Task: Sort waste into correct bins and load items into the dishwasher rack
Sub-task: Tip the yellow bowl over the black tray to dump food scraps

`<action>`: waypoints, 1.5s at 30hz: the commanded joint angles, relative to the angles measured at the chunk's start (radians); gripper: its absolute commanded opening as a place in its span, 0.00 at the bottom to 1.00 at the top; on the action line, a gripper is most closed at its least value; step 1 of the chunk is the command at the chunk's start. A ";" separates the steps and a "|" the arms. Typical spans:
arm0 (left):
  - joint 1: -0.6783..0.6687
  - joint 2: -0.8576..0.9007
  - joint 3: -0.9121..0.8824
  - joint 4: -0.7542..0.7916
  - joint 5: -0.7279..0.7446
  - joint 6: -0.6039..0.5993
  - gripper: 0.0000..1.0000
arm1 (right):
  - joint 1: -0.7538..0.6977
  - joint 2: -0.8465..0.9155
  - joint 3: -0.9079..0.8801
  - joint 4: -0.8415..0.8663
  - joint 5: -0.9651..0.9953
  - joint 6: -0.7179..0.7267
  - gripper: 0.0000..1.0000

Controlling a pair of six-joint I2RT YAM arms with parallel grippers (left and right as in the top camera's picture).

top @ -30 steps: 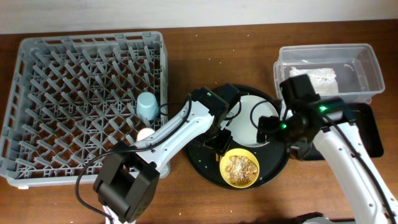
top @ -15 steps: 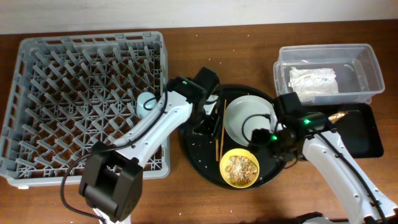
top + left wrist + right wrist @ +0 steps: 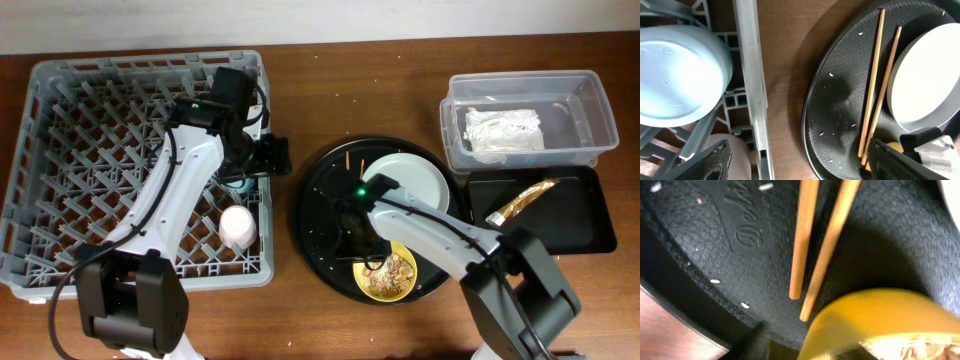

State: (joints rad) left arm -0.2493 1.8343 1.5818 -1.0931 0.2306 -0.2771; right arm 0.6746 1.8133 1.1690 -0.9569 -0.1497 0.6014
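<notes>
Overhead: left gripper (image 3: 268,157) has swung off round tray (image 3: 312,215) to the right wall of dishwasher rack (image 3: 90,130). Right gripper (image 3: 352,225) is now at tray centre, by yellow bowl (image 3: 412,282) w/ food scraps (image 3: 385,268). Napkin (image 3: 503,128) sits in clear tub (image 3: 592,100), wrapper (image 3: 520,200) in black tray (image 3: 590,228).

Left wrist: fingers (image 3: 715,161) wide apart, empty. Chopsticks (image 3: 874,85) lie side by side on the tray beside plate (image 3: 930,75).

Right wrist: chopstick tips lie next to the bowl rim; finger gap can't tell.

A dark wooden table (image 3: 330,90) meets a pale wall (image 3: 300,20) behind
</notes>
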 commanded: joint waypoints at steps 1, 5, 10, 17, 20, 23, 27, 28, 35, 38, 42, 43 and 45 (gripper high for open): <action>0.002 -0.023 -0.003 -0.007 -0.018 0.001 0.99 | 0.006 0.003 0.029 -0.012 0.031 0.003 0.20; 0.002 -0.023 -0.003 -0.007 -0.018 0.001 0.99 | 0.006 0.003 0.029 -0.022 0.032 0.002 0.04; 0.002 -0.023 -0.003 -0.007 -0.018 0.001 0.99 | 0.006 -0.032 0.079 -0.114 0.089 0.000 0.04; 0.002 -0.023 -0.003 -0.007 -0.018 0.001 0.99 | -0.154 -0.302 0.231 -0.306 0.115 -0.143 0.04; 0.002 -0.023 -0.003 -0.007 -0.018 0.001 0.99 | -0.356 -0.399 0.231 -0.309 0.055 -0.248 0.04; 0.002 -0.023 -0.003 -0.007 -0.018 0.001 0.99 | -0.569 -0.420 0.231 -0.270 -0.065 -0.393 0.04; 0.002 -0.023 -0.003 -0.007 -0.018 0.001 0.99 | -0.836 -0.414 0.230 -0.207 -0.326 -0.593 0.04; 0.002 -0.023 -0.003 -0.007 -0.018 0.001 0.99 | -0.887 -0.414 0.230 -0.197 -0.376 -0.622 0.04; 0.002 -0.023 -0.003 -0.007 -0.018 0.001 0.99 | -1.187 -0.300 0.217 -0.168 -0.731 -0.847 0.04; 0.002 -0.023 -0.003 -0.007 -0.018 0.001 0.99 | -1.271 -0.201 0.192 -0.168 -0.877 -0.933 0.04; 0.002 -0.023 -0.003 -0.007 -0.018 0.001 0.99 | -1.381 -0.063 0.140 -0.136 -1.067 -0.993 0.04; 0.002 -0.023 -0.003 -0.007 -0.018 0.001 0.99 | -1.404 -0.027 0.127 -0.134 -1.120 -1.002 0.04; 0.002 -0.023 -0.003 -0.007 -0.018 0.001 0.99 | -1.447 0.030 0.096 -0.134 -1.209 -1.025 0.04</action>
State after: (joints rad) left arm -0.2493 1.8343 1.5818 -1.0988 0.2169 -0.2802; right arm -0.7361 1.8000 1.2957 -1.0920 -1.1801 -0.3672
